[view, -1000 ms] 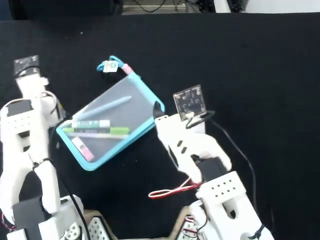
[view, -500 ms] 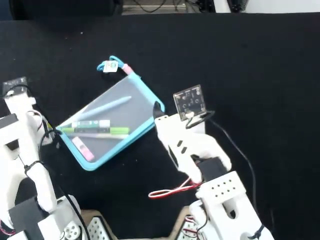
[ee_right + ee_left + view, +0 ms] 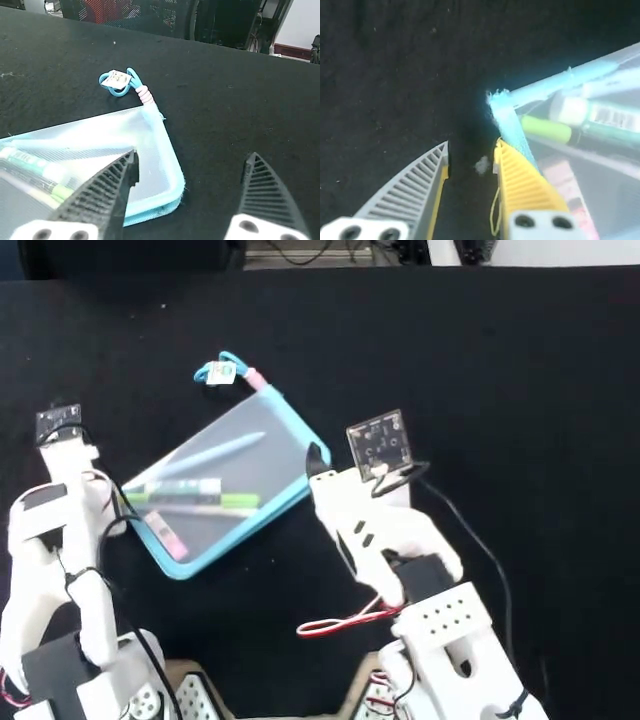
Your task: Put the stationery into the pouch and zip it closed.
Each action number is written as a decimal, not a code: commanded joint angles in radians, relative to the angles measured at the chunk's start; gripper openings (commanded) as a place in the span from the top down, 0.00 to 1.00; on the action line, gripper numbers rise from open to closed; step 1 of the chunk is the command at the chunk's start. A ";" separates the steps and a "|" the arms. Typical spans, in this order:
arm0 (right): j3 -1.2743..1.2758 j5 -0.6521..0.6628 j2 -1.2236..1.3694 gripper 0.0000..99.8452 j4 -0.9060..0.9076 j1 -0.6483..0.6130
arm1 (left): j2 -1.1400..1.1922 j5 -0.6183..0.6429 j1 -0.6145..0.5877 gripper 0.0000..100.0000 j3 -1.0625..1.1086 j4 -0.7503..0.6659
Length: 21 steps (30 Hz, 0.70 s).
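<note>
While both arms sit low at the near side of the table (image 3: 480, 370), we see the pouch (image 3: 296, 426) lying flat on the black top between them, turned at a slant. It is see-through with a blue rim. Through its clear side we can see the stationery: a blue pen (image 3: 215, 453), a green and white marker (image 3: 185, 488), a green pen (image 3: 232, 502) and a little pink thing (image 3: 165, 535). At the far corner of the pouch a blue loop (image 3: 222, 371) with a small tag (image 3: 226, 371) lies on the table. We cannot tell if the zip is shut all the way.

Our left gripper (image 3: 470, 152) is down at the pouch's left corner. It is open only a little and holds nothing. Its yellow finger (image 3: 520, 185) is right at the blue rim, and its grey finger (image 3: 417, 192) is over bare table just beside the pouch.

Our right gripper (image 3: 192, 159) is at the pouch's right corner. It is open wide and holds nothing. One black finger (image 3: 107, 192) hangs over the clear side, the other is over the table, and the blue corner lies between them.

A red and white wire (image 3: 335, 623) loops out by the right arm.
</note>
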 commanded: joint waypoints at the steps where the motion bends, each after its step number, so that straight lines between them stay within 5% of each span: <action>1: -0.004 0.008 -0.012 0.67 -0.025 0.011 | -0.005 0.075 0.127 0.85 -0.039 -0.020; 17: 0.005 0.008 -0.013 0.67 -0.025 0.011 | 0.029 0.077 0.275 0.85 -0.035 -0.476; 21: 0.005 0.008 -0.013 0.67 -0.025 0.011 | 0.064 0.075 0.251 0.85 -0.061 -0.402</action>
